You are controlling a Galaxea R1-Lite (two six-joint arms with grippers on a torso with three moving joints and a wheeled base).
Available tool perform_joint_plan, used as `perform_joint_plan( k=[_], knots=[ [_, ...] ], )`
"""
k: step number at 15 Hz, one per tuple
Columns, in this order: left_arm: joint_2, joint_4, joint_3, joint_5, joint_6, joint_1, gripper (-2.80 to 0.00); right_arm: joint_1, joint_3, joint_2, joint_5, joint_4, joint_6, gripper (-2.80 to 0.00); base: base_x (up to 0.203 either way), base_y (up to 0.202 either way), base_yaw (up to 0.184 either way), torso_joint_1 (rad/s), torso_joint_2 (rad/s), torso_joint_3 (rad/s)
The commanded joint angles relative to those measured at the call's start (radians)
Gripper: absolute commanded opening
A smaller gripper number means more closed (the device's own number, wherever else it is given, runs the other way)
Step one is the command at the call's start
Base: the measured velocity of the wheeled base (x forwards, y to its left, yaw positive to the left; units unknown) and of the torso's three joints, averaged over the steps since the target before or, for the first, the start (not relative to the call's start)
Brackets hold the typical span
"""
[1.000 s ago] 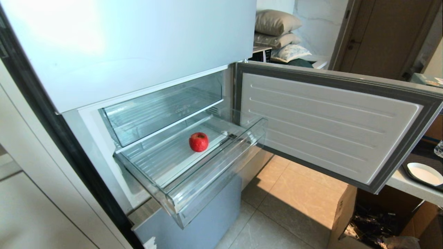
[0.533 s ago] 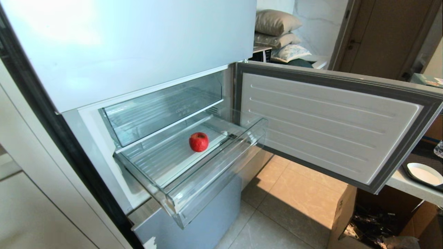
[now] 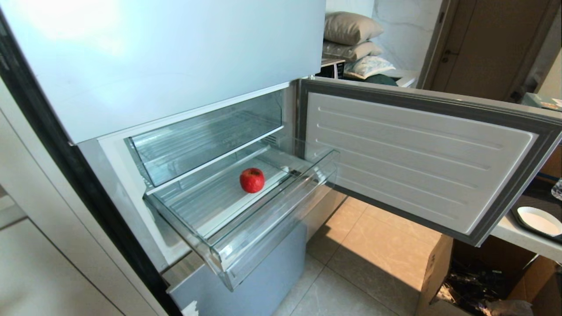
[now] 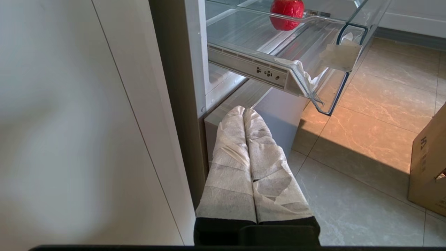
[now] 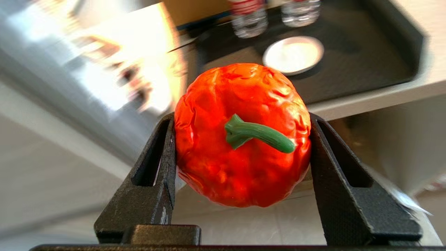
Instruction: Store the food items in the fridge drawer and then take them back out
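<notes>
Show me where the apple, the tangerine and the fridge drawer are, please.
apple (image 3: 252, 180): head view, middle of its red side.
tangerine (image 5: 223, 160): right wrist view, bumpy skin below the green stem.
fridge drawer (image 3: 268, 228): head view, clear front lip.

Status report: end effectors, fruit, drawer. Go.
Right end effector shut on bumpy orange-red tangerine. Left end effector shut, empty, low by fridge base. Shiny red apple in open clear plastic drawer. No obstruction seen.

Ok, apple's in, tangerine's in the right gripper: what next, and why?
Probably carry the tangerine, clamped in the right gripper, over the fridge drawer and lower it beside the apple; the drawer stands pulled out with bare ribbed floor around the apple.
</notes>
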Motion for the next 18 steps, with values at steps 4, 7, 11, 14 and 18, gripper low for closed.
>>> perform_joint_plan(
  k=[4, 7, 11, 14, 18],
  knots=[
    [0.001, 0.0, 0.0, 0.0, 0.0, 0.0, -2.8, -0.133, -0.133, 0.453, 0.014, -0.148, 0.007, -2.8, 0.0, 0.0, 0.0, 0.0, 0.0, 0.0],
    [0.001, 0.0, 0.0, 0.0, 0.0, 0.0, -2.8, -0.152, -0.276, 0.674, 0.029, -0.203, 0.009, -2.8, 0.0, 0.0, 0.0, 0.0, 0.0, 0.0],
    [0.001, 0.0, 0.0, 0.0, 0.0, 0.0, -2.8, -0.121, -0.512, 0.872, 0.041, -0.237, 0.009, -2.8, 0.0, 0.0, 0.0, 0.0, 0.0, 0.0],
    [0.001, 0.0, 0.0, 0.0, 0.0, 0.0, -2.8, -0.096, -0.66, 0.976, 0.038, -0.233, 0.008, -2.8, 0.0, 0.0, 0.0, 0.0, 0.0, 0.0],
    [0.001, 0.0, 0.0, 0.0, 0.0, 0.0, -2.8, -0.061, -0.815, 1.082, 0.037, -0.17, 0.006, -2.8, 0.0, 0.0, 0.0, 0.0, 0.0, 0.0]
  ],
)
